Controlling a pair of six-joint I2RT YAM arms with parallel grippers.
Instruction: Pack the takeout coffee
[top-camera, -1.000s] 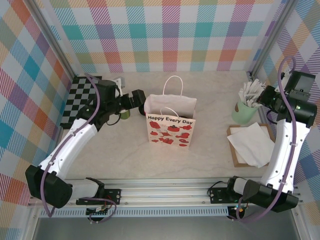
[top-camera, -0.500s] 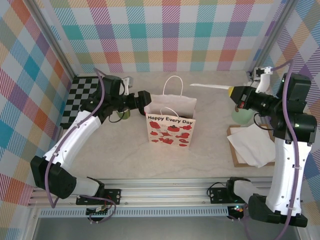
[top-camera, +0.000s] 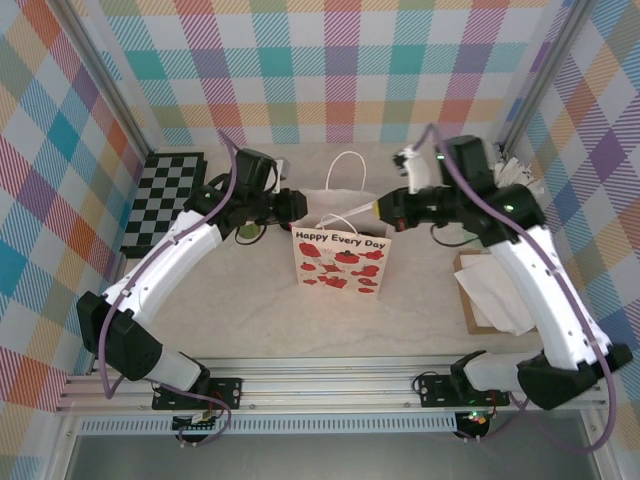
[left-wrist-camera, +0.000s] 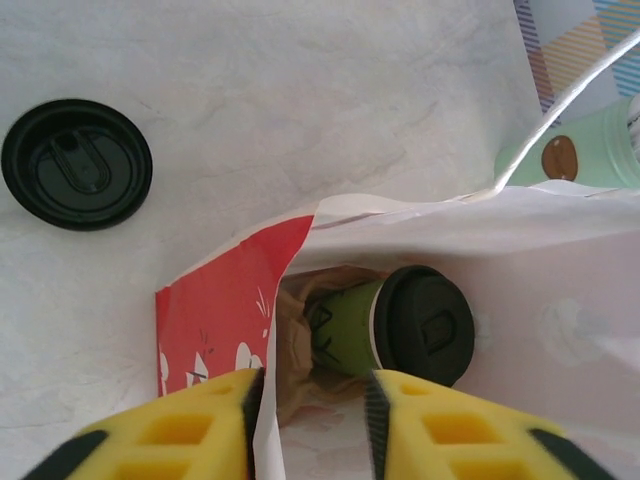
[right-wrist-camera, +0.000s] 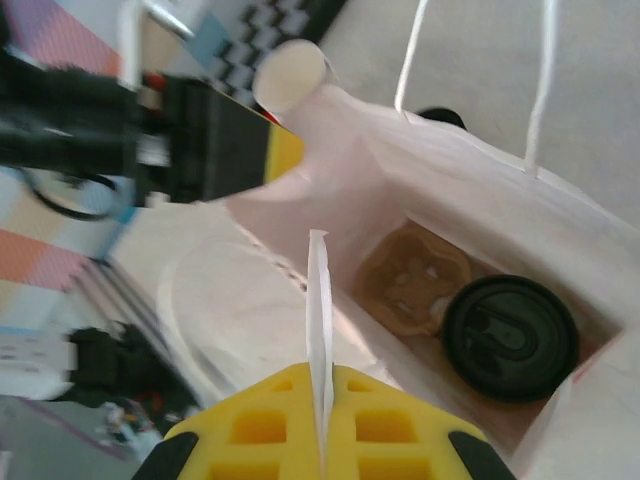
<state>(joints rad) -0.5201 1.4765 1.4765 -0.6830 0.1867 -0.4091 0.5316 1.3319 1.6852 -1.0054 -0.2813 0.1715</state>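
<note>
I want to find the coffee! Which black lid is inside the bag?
The lid on the green cup, down in the paper bag. The other black lid is outside on the table.

- The pale, marbled table (top-camera: 250, 310) is carrying everything here.
- A white paper bag (top-camera: 340, 262) with red print and the words "Happy Every Day" is standing upright on it, near the middle, its mouth gaping open and its handles sticking up.
- A black-and-white checkerboard mat (top-camera: 160, 195) is lying flat well to the left of the bag.
- A round black lid (left-wrist-camera: 77, 163) is lying loose on the bare tabletop near the bag's left end, not touching it.
- A mint cup (left-wrist-camera: 590, 150) is standing to the right of the bag.
- A brown tray (top-camera: 472, 305) is sitting well to the right of the bag, nearer the arm bases.
</note>
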